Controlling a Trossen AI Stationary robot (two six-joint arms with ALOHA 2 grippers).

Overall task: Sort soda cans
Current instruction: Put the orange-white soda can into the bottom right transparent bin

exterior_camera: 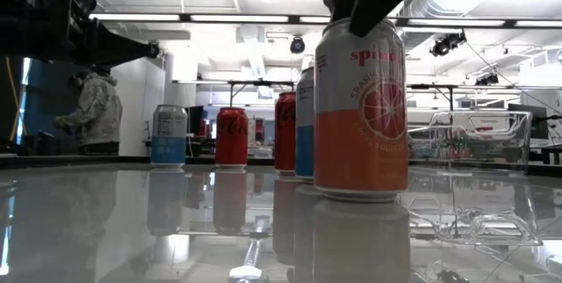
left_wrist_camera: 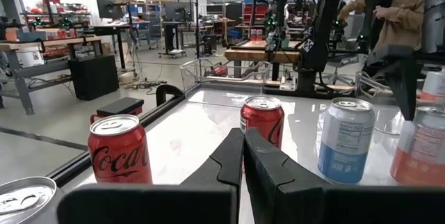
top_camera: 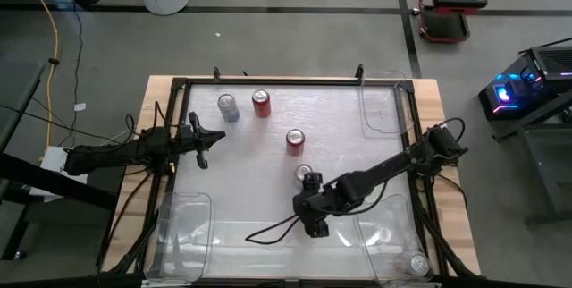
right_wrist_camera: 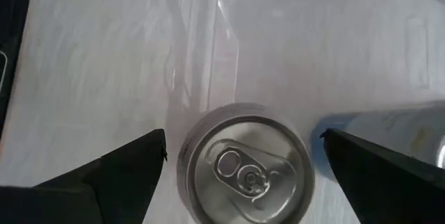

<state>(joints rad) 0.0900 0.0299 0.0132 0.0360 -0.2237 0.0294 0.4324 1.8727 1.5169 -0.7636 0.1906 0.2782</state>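
While the right claw (right_wrist_camera: 243,158) hovers spread wide, a soda can (right_wrist_camera: 245,164) stands upright directly beneath, between its fingers (left claw (top_camera: 204,141) pinched shut, farther off).

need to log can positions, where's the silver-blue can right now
In the high view the silver-blue can stands upright at the table's far left, just left of a red can, with the shut left pincer nearer the front.

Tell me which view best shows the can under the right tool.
Right wrist view: the can sits centred between the open right tool fingers. Low view shows its orange label; high view hides it; left wrist catches its edge.
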